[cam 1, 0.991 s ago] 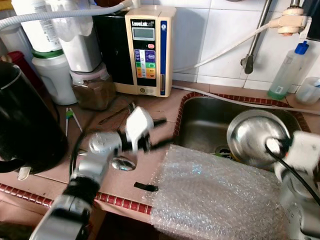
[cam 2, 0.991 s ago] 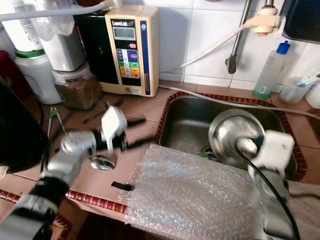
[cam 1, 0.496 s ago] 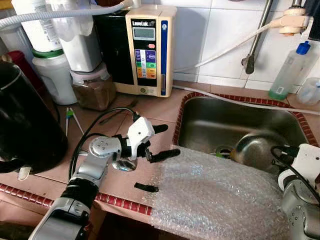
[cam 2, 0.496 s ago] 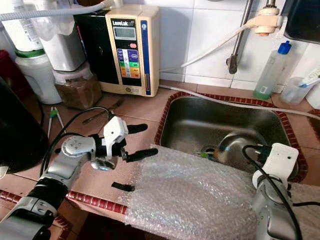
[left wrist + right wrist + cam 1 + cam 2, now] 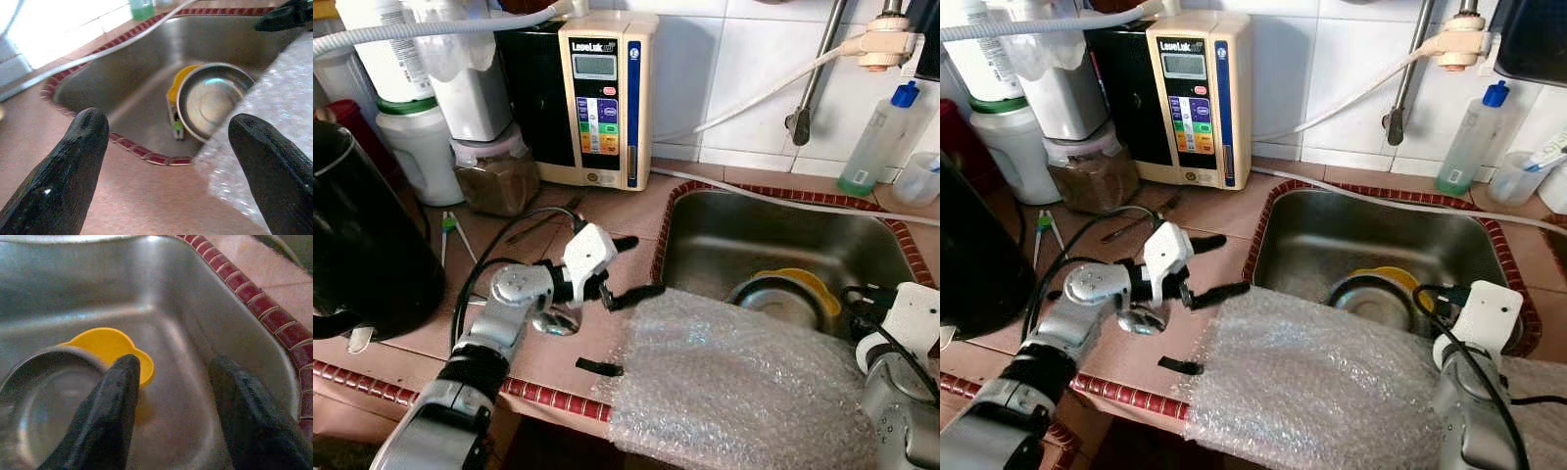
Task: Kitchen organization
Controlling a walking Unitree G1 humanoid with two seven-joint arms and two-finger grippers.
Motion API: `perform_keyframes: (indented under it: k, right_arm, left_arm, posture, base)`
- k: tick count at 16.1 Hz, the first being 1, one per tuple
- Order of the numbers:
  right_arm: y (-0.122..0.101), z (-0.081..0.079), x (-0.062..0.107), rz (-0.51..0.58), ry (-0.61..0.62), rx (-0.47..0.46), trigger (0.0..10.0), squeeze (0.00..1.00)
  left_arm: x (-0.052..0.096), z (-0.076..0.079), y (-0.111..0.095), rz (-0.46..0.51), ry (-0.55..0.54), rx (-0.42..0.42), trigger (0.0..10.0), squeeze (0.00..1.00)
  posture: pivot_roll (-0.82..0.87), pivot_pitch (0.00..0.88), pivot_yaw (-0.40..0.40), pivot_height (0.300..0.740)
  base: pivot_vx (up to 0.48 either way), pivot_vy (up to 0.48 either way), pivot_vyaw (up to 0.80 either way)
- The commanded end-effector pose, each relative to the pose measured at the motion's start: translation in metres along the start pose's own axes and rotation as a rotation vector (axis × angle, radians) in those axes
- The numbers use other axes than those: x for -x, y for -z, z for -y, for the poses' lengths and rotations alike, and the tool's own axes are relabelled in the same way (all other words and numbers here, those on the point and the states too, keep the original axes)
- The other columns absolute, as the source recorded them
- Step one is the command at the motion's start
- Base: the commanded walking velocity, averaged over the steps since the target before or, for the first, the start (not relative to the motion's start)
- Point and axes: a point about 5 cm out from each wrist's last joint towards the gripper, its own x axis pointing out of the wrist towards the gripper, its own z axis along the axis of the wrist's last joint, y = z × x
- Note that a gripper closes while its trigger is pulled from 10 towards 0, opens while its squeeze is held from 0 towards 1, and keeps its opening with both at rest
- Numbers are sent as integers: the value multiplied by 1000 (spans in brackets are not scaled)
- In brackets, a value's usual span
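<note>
Left gripper (image 5: 628, 266): fingers spread wide, empty, over the counter (image 5: 607, 211) beside the sink's left rim.
Right gripper (image 5: 176, 396): fingers apart, holding nothing, above the sink's right side.
Sink (image 5: 724, 225): holds a steel bowl (image 5: 773, 302) resting on a yellow dish (image 5: 803, 281).
Bubble wrap (image 5: 734, 392): covers the sink's front edge.
</note>
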Motion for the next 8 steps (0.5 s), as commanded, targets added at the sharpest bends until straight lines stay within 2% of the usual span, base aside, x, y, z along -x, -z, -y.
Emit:
perform_keyframes:
  k: [1,3,4,5,7,8]
  right_arm:
    - [-13,-6,3,84,-36,22,10000,1000]
    - [-32,-22,10,193,-110,53,10000,1000]
    - [-34,-25,12,203,-133,39,10000,1000]
    - [-36,-37,16,225,-204,31,10000,1000]
    - [-32,-50,23,226,-288,45,10000,1000]
    - [-31,-57,25,223,-332,30,10000,1000]
  left_arm:
    - [2,-11,-9,21,-59,-28,10000,1000]
    - [4,-24,-14,30,-159,-24,10000,1000]
    - [5,-27,-15,28,-178,-21,10000,1000]
    - [9,-36,-18,25,-240,-18,10000,1000]
    - [17,-49,-9,-85,-369,-28,10000,1000]
    - [19,-51,-4,-113,-399,-9,10000,1000]
  posture:
    - [35,26,59,740]
    - [36,26,60,740]
    - [37,25,60,740]
    - [41,25,60,740]
    - [50,23,59,740]
    - [51,22,59,740]
  base:
    - [0,0,0]
    - [0,0,0]
    - [0,0,0]
    - [0,0,0]
    - [0,0,0]
    - [0,0,0]
